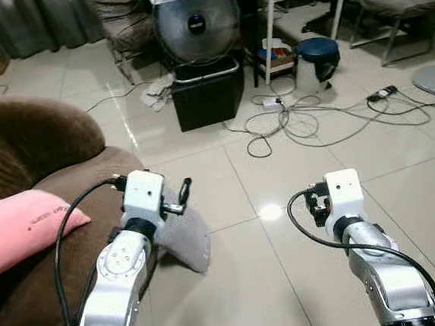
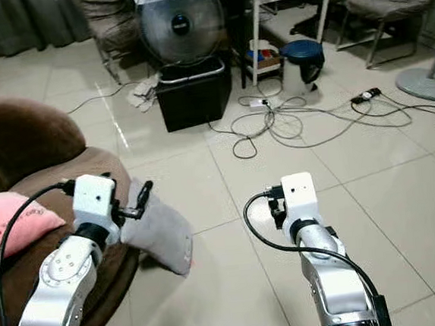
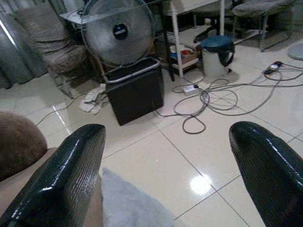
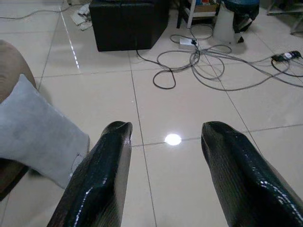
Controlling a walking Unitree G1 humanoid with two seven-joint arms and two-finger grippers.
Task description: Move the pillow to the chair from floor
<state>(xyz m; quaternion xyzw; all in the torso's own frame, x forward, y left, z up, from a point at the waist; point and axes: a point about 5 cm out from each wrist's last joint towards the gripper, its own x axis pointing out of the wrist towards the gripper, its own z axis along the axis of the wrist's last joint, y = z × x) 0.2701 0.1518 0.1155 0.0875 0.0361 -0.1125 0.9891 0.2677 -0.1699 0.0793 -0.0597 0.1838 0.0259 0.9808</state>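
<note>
The gray pillow [image 2: 159, 231] is leaning against the front edge of the brown chair [image 1: 67, 184], its lower corner down by the tiled floor [image 1: 294, 164]. A pink pillow [image 1: 17, 226] is lying on the chair seat. The left gripper [image 3: 165, 179] is hovering well above the gray pillow with its fingers spread wide, holding nothing. The right gripper [image 4: 163, 161] is hanging over bare tile to the pillow's right, fingers likewise parted and empty. A fan [image 1: 195, 24] is standing on a black box [image 1: 208, 95] farther back, beside tangled cables [image 1: 312, 116].
</note>
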